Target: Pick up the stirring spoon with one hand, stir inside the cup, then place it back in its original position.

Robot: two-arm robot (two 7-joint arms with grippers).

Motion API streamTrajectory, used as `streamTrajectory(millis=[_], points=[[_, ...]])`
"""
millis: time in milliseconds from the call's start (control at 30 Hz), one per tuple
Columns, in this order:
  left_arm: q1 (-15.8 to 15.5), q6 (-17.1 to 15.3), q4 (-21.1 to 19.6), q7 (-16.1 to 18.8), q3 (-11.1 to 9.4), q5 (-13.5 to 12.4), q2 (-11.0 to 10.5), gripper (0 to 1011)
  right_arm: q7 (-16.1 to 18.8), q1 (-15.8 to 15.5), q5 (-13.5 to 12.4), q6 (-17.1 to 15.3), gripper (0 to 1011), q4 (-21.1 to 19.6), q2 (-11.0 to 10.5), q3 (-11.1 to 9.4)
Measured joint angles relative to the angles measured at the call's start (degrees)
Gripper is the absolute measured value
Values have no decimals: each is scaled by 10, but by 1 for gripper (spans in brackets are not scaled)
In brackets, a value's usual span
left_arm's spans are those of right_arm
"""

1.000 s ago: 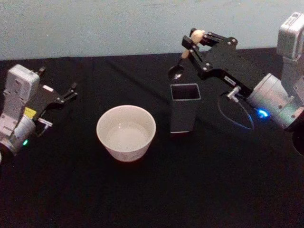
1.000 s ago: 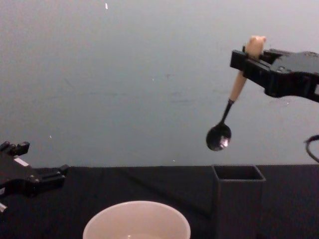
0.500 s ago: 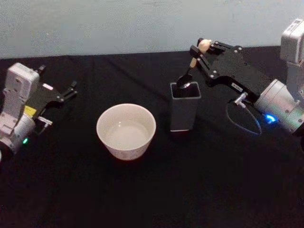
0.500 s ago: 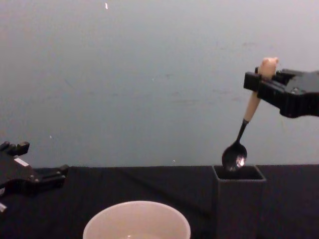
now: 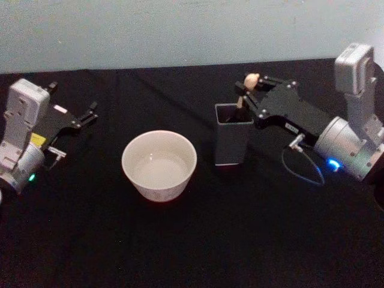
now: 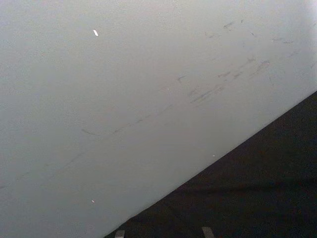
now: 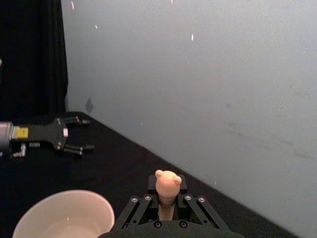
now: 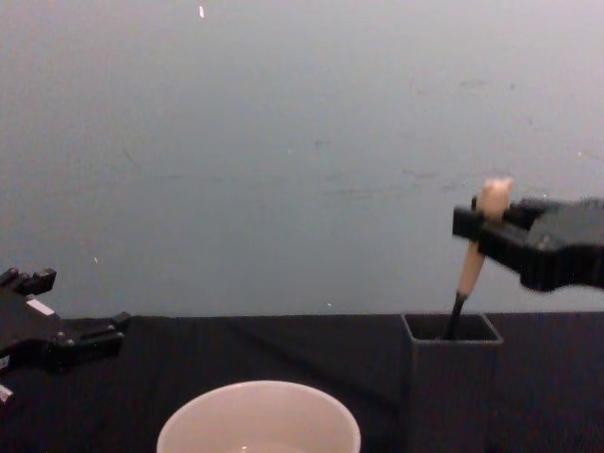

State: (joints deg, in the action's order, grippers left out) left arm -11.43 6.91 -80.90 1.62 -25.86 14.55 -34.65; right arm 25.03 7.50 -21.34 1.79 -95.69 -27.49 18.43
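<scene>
While no brand or legible writing shows anywhere, a small yellow label (image 5: 38, 141) sits on the left arm, whose left gripper (image 5: 90, 114) rests parked with fingers parted at the table's (image 5: 180, 240) left side. The right gripper (image 5: 247, 92) clamps the stirring spoon (image 8: 475, 247) by its cream handle just below the animal-head knob. The spoon stands nearly upright, knob up and tilted slightly right, bowl down inside the dark grey holder (image 5: 233, 135), just right of the cup (image 5: 159, 165).
</scene>
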Motion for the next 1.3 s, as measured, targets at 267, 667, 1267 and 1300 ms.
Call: streamTrajectory(millis=[267, 667, 1267, 1300], points=[[0, 0, 0, 0, 0, 0, 0, 1001, -9, 8, 13, -20, 197, 26, 11, 12], [0, 0, 0, 0, 0, 0, 0, 1001, -10, 25, 13, -53, 197, 52, 23, 23], [0, 0, 0, 0, 0, 0, 0, 1001, -16, 33, 21, -72, 197, 67, 27, 33], [0, 0, 0, 0, 0, 0, 0, 1001, -16, 33, 21, -72, 197, 67, 27, 33]])
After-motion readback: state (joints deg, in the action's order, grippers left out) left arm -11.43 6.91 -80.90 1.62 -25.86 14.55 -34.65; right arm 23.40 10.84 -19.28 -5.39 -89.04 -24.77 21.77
